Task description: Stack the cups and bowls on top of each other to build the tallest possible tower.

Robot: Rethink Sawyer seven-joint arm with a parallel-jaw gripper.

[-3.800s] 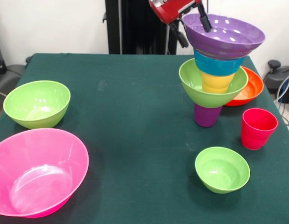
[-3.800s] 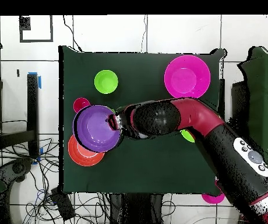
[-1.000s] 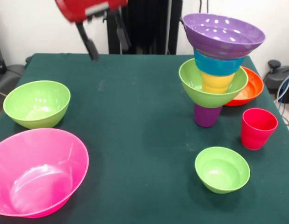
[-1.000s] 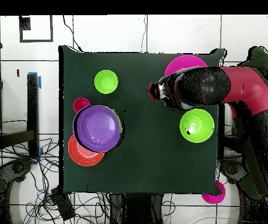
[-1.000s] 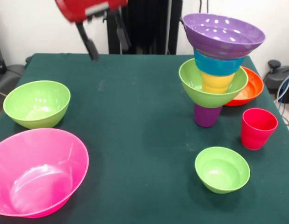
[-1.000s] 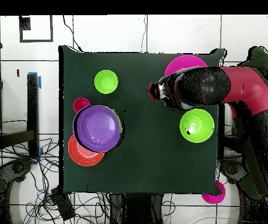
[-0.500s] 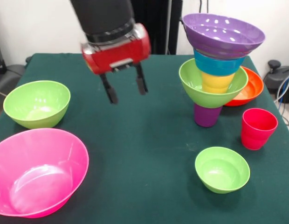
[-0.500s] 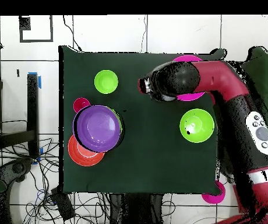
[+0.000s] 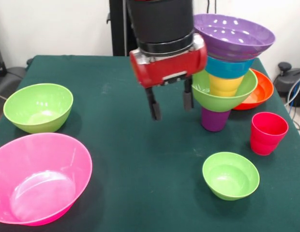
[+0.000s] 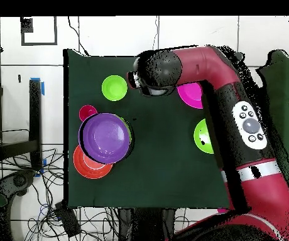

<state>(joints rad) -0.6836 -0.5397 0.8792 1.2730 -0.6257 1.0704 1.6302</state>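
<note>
Gripper (image 9: 172,103) spread, empty, mid-frame; I judge the small green bowl (image 9: 231,175) next; descend squarely, clear of the tower (image 9: 227,72).

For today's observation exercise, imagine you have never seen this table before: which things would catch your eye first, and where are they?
The tower at the table's far right in the front view grabs attention: a purple cup under a green bowl, yellow-orange cup, blue bowl and a wide purple bowl on top. Just left of it hangs the red and black gripper, jaws open and empty above the green cloth. The large hot pink bowl fills the near left corner.
</note>
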